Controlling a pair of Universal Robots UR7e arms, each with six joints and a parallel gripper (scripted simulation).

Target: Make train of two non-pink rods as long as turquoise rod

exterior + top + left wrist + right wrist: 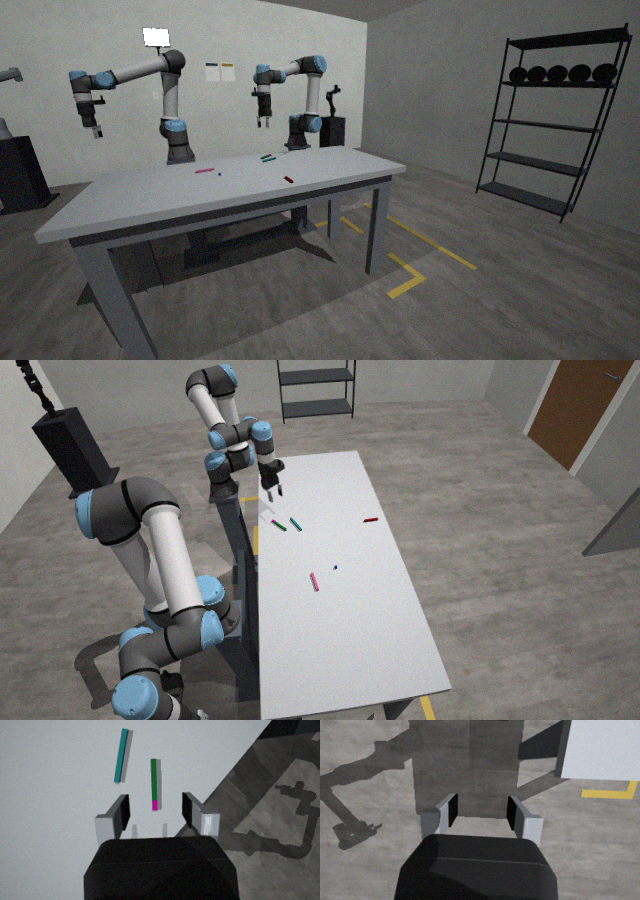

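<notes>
On a pale counter, a turquoise rod was laid flat. Just beside it, not touching it, 2 rods were set end to end in 1 straight line: a green rod and a short magenta rod, with no gap seen between them. Across from that train, well apart from the turquoise rod, a red rod was placed. A tiny blue rod and a pink rod were also set well apart from the turquoise rod, the pink being farther. The left pincer was held wide and unfilled, raised near the turquoise rod. The right pincer was likewise spread wide with nothing gripped, positioned off the counter, far from the turquoise rod.
</notes>
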